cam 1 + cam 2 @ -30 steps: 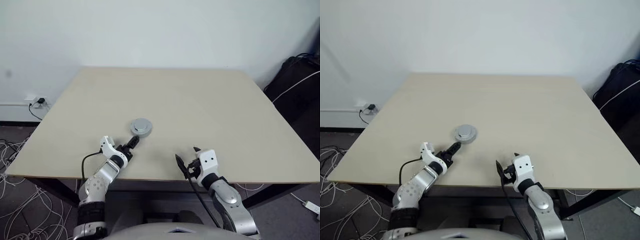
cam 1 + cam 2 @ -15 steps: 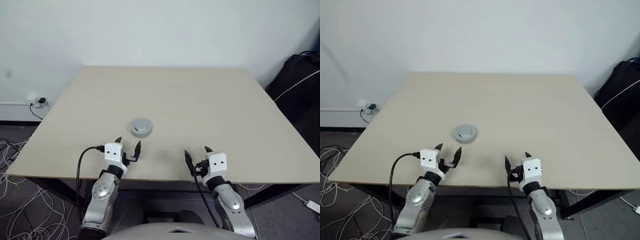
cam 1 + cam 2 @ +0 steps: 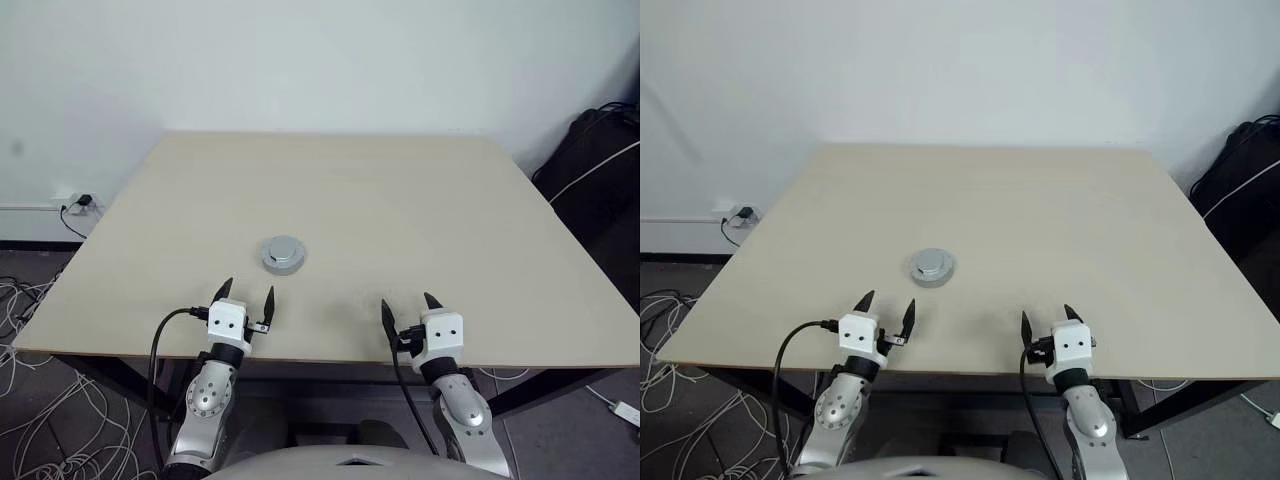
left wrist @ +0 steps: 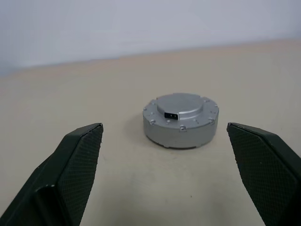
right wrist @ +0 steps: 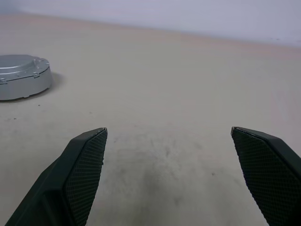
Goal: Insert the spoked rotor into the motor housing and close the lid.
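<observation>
A round silver motor housing (image 3: 283, 254) stands on the table's near middle, closed, with a flat grey lid (image 4: 181, 106) covering its top. The spoked rotor is hidden. My left gripper (image 3: 246, 290) hovers at the table's front edge, just in front of the housing, level and open, with nothing between its fingers (image 4: 75, 160). In the left wrist view the housing sits centred beyond the gap. My right gripper (image 3: 408, 302) is open and empty too, over the front edge to the right; the housing (image 5: 21, 77) lies off to its left.
The beige table (image 3: 420, 200) stands against a white wall. A black bag (image 3: 600, 150) with a white cable sits beyond the table's right edge. Loose cables (image 3: 30, 330) and a wall socket (image 3: 78, 205) are on the left.
My left gripper has rolled upright and pulled back from beside the housing to the front edge. My right gripper has shifted a little to the right. Both stayed open.
</observation>
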Action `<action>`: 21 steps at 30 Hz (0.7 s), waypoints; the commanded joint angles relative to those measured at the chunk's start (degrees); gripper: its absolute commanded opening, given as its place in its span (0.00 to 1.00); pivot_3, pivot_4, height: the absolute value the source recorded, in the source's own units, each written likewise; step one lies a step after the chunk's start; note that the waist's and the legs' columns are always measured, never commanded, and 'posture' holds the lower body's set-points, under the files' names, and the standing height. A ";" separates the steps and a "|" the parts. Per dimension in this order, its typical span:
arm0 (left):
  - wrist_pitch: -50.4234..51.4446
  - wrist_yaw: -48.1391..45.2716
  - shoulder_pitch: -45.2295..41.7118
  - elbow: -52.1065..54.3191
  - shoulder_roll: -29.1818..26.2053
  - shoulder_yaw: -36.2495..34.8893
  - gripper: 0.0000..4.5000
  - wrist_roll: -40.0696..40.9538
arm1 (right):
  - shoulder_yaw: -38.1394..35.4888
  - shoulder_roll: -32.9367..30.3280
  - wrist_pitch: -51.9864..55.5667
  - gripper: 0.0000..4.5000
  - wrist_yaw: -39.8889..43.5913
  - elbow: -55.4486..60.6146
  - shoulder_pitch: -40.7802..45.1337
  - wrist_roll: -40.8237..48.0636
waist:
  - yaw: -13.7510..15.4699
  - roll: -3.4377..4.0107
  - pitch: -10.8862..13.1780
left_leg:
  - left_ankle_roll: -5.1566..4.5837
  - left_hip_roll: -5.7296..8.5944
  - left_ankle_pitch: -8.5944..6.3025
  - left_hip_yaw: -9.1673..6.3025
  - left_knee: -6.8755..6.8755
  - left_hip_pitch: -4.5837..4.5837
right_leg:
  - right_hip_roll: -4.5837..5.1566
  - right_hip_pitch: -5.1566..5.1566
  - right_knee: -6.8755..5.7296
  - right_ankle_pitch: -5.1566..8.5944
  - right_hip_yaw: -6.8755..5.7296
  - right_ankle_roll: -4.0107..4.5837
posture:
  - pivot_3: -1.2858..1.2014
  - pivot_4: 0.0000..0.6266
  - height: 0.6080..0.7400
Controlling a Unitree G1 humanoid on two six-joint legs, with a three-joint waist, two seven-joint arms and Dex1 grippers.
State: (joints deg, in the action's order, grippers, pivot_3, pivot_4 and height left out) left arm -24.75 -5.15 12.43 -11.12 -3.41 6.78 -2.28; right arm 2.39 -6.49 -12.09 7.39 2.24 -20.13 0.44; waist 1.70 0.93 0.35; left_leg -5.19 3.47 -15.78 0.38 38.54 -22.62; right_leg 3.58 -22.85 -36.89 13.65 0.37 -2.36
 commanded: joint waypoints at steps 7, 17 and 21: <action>0.16 2.04 -1.55 0.08 2.17 -0.13 0.99 -0.90 | 0.28 0.46 -0.03 1.00 0.00 1.92 0.07 -0.30 | 0.02 -0.02 0.01 | -0.01 0.00 0.00 0.00 0.01 0.01 | 0.00 0.02 -0.01 0.00 0.00 0.00 | 0.52 0.00 1.00; 1.83 2.66 -2.71 -0.94 2.68 -0.27 0.99 -1.11 | 0.09 0.28 -0.37 1.00 0.14 1.00 0.88 -0.05 | 0.04 -0.03 0.00 | -0.01 0.00 0.01 0.00 0.01 0.01 | -0.01 0.02 0.00 0.00 -0.02 -0.01 | 0.52 0.00 1.00; 1.67 2.68 -3.13 -1.76 2.61 -0.24 0.99 -1.21 | -0.16 0.30 -1.05 1.00 0.22 -0.57 1.39 0.18 | 0.04 -0.04 0.01 | -0.01 0.00 0.00 0.00 0.01 0.01 | -0.02 0.02 -0.01 0.00 -0.02 -0.01 | 0.52 0.00 1.00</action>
State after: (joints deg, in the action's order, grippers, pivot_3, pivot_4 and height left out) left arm -22.65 -2.61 10.41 -13.53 -1.13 6.71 -3.38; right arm 2.81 -6.28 -11.98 7.55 1.62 -19.65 0.34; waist 1.74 0.89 0.36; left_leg -5.20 3.47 -15.78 0.38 38.55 -22.60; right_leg 3.56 -22.83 -36.89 13.65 0.35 -2.37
